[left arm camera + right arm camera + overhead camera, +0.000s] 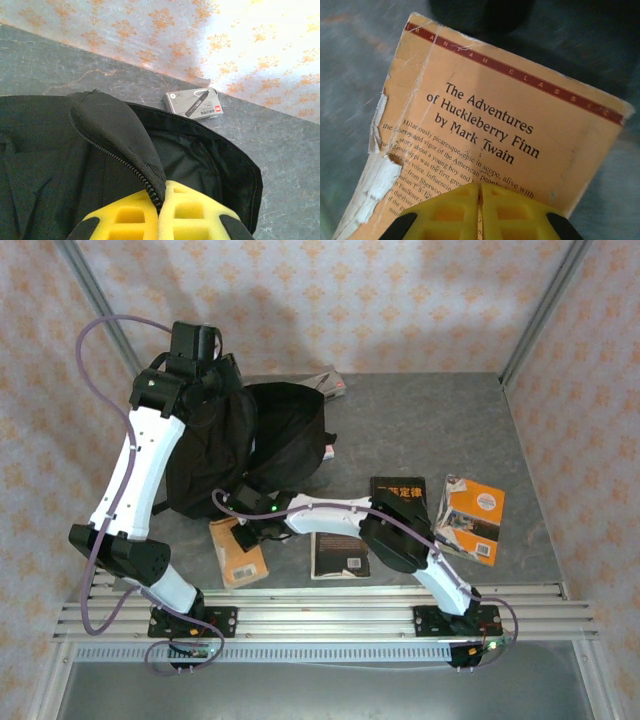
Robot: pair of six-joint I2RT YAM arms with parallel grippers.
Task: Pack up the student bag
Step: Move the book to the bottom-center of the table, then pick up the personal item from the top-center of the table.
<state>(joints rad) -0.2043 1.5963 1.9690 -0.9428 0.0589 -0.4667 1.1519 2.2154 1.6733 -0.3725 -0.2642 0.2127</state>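
A black student bag [285,430] lies at the far left of the grey table [450,420], its mouth gaping open. The left gripper [159,207] is pinched shut on the student bag's zipped edge. Nearer the front edge, the right gripper [479,200] is closed just above a worn orange paperback [510,125], Huckleberry Finn. To its right lie a dark book [340,555], a black book [398,498] and an orange book [472,520]. A small silver box [194,103] sits behind the bag.

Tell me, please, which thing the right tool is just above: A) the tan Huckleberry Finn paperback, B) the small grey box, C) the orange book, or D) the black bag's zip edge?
A: the right tool is shut just above the tan paperback titled The Adventures of Huckleberry Finn; the left tool holds the black bag.
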